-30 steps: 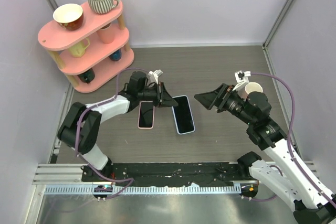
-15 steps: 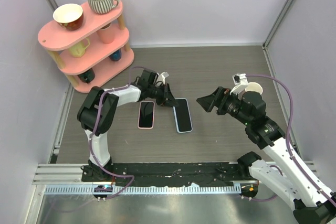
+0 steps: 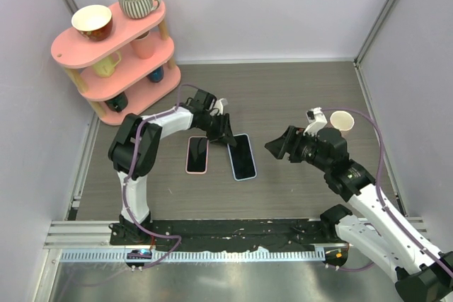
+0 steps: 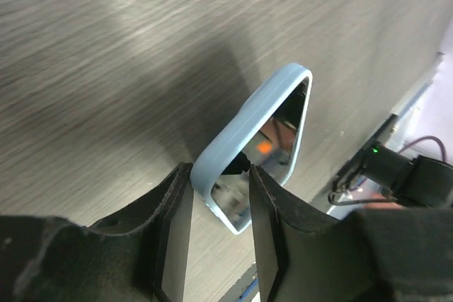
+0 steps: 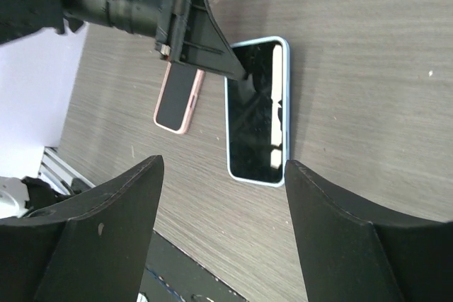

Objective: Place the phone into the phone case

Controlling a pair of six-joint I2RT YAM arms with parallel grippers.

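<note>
The phone case point(image 3: 242, 157) lies near the middle of the dark, wood-grained bench point(image 3: 304, 97). It is a slim rounded rectangle with a soft pale-blue rim around a glossy black inside that throws back bright streaks. Just to its left, close but apart, lies the phone point(image 3: 197, 155), smaller, with a pink edge and a black screen, flat and untouched. The left gripper point(image 3: 225, 134) reaches down to the case's far left corner. From overhead its black wedge hides the contact, but the left wrist camera shows the jaws opening around the blue rim at that corner, a flat matte finger point(image 4: 170, 235) on each side. That close view also shows the rim as a thin raised lip, though the case's shiny interior there is only a blur of orange and grey reflections. The right gripper point(image 3: 278, 146) hovers off to the right, well apart from the case, jaws spread wide with nothing between them. Its own camera frames both slabs and the left arm's tip. A pink three-tier shelf point(image 3: 106, 54) of mugs stands at the far left corner.
</note>
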